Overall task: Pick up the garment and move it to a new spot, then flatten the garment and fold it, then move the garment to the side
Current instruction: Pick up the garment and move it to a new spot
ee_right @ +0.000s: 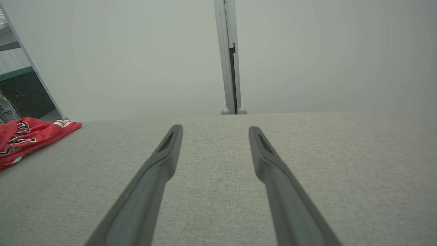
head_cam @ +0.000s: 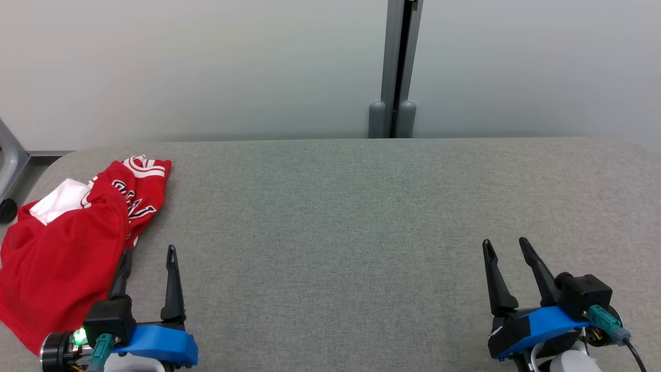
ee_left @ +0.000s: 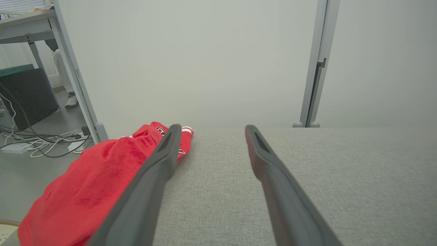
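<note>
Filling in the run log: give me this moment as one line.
phase: before pickup | garment: crumpled, left end of table | left pincer: open, beside garment | right pincer: open, empty

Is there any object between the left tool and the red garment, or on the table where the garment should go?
Nothing visible does. The open left tool is right beside the red garment, and no object lies on the grey table beyond.

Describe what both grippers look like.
Left gripper and right gripper each have two long, dark, tapering fingers, a black block, a blue plastic bracket and a teal plug. The left has a glowing green light; the right trails a black cable.
</note>
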Robot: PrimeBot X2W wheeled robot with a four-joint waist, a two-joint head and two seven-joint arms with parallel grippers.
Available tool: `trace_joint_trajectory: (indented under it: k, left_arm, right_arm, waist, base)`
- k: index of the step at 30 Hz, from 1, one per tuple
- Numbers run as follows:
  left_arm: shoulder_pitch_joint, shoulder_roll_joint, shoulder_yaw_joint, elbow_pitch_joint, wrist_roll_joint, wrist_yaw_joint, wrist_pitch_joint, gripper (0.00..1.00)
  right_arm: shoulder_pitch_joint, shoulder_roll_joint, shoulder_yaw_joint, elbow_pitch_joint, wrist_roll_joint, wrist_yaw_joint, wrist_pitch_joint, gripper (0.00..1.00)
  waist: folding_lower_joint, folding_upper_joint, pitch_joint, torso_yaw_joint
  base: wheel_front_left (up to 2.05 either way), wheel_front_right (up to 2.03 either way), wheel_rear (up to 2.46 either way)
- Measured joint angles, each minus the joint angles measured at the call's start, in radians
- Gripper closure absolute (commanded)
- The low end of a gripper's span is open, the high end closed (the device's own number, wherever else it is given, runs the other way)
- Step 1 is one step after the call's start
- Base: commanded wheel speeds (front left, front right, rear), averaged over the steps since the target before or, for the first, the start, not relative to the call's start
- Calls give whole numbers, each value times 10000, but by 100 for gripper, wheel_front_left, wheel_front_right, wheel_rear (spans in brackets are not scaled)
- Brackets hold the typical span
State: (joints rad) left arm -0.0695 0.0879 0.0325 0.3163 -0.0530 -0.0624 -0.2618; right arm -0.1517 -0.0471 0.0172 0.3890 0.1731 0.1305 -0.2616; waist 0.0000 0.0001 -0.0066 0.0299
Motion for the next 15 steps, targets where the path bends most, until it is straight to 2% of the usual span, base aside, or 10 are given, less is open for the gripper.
trace_joint_trajectory:
  k: [7,15]
  left_arm:
    - [-112,59,178,-31,-46,46,2,0]
    - [-157,215,362,-107,-88,132,0,0]
  right_arm:
    - [-46,-2,92,-4,-8,0,-8,0]
    - [-45,-2,136,-121,-63,0,-8,0]
  waist:
    - [0,0,1,341]
    - [0,0,89,1035]
  base:
    - [0,0,0]
    - [0,0,0]
